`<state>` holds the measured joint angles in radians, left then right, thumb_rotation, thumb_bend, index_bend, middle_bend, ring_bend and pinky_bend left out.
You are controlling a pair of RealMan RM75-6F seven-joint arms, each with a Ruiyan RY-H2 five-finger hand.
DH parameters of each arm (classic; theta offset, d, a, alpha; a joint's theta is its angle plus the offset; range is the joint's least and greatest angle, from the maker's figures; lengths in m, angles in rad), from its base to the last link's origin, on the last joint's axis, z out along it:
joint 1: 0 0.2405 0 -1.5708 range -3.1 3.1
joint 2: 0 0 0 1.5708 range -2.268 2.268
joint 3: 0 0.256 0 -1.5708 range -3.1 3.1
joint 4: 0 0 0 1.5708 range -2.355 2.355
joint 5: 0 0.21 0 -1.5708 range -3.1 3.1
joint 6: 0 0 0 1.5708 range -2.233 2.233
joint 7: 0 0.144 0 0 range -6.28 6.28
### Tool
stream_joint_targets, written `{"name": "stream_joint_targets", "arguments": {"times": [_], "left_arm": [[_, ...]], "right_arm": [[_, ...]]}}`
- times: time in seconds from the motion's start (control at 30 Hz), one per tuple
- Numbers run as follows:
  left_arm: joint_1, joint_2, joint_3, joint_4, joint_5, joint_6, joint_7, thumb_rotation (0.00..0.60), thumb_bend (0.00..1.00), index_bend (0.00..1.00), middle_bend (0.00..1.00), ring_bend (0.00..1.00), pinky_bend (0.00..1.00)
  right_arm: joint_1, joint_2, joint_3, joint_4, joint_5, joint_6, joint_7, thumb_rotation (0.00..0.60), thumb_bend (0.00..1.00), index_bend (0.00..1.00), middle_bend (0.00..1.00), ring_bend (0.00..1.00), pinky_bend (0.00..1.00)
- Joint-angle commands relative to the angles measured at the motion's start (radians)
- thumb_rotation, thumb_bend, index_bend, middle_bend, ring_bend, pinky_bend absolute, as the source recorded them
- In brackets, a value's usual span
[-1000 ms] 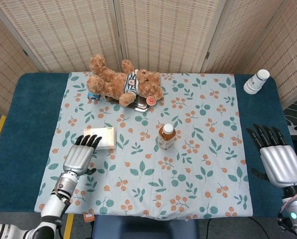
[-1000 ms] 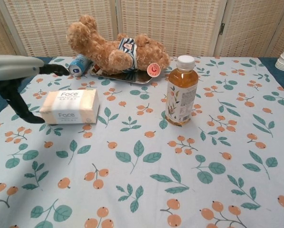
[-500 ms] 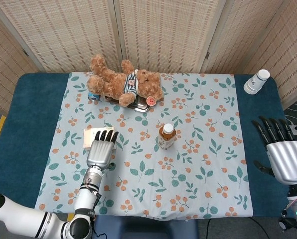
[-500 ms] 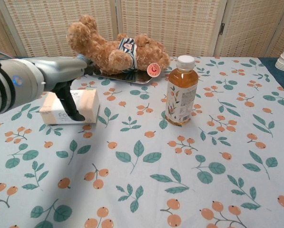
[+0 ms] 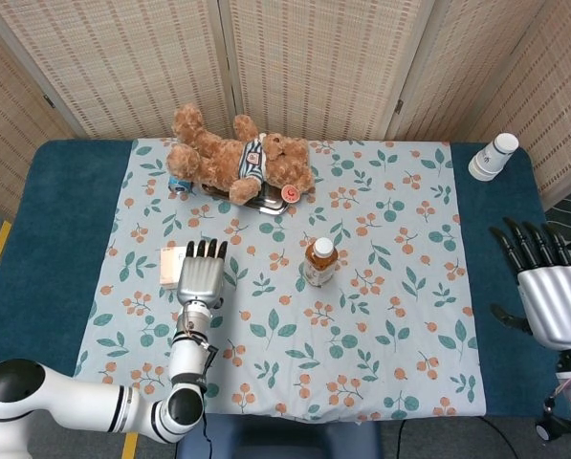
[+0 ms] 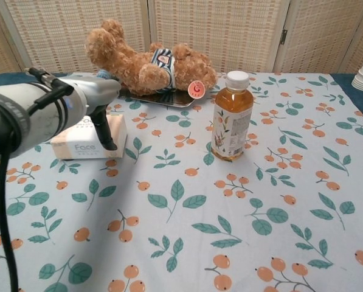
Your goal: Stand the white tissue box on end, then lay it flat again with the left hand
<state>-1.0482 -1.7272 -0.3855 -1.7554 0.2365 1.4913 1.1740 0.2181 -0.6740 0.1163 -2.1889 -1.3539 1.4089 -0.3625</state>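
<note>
Woven screens stood behind the table (image 5: 36, 239), which had a leaf-and-berry cloth (image 5: 381, 316) over its blue top. Your tissue box (image 6: 78, 146) lay flat on the cloth, left of centre and in front of the teddy (image 5: 237, 158), long side facing the chest camera. Your left hand (image 5: 201, 273) was over the box, palm down, fingers (image 5: 207, 251) straight and pointing toward the screens — from the head view it covered most of the box, leaving only the left end (image 5: 170, 267) showing. In the chest view a dark thumb (image 6: 107, 134) hung down across the front right face of the box; whether it touched the box, I couldn't tell. Grip state there: can't tell — the fingers lay flat on top, no clear closure around the box.

Your right hand (image 5: 550, 296) was over the blue strip at the table's right edge, fingers apart and extended, holding nothing, well away from everything.

Teddy lay on its back on a dark tray (image 6: 169, 97), with a small blue can (image 5: 178, 183) just beside its left end. Juice bottle (image 6: 231, 115) stood upright near the cloth's centre, well apart from the box. Stacked paper cups (image 5: 494, 156) sat upside down at the far right corner.
</note>
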Motion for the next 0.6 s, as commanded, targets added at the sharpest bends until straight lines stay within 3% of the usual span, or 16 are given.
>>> {"name": "stream_joint_targets", "arguments": {"times": [0.03,0.6], "left_arm": [[-0.02,-0.028,-0.014,0.055,-0.033,-0.017,0.013,0.6,0.19,0.0,0.01,0.0,0.04],[-0.059,-0.081,-0.021,0.278,-0.071,-0.153,0.033,0.6,0.18,0.0,0.02,0.0,0.04]], "right_arm": [[0.005,-0.002,0.004,0.005,0.012,-0.01,0.002,0.6,0.12,0.07,0.0,0.0,0.0],[0.021,0.003,0.016,0.011,0.074,-0.057,0.015,0.6,0.12,0.07,0.0,0.0,0.0]]}}
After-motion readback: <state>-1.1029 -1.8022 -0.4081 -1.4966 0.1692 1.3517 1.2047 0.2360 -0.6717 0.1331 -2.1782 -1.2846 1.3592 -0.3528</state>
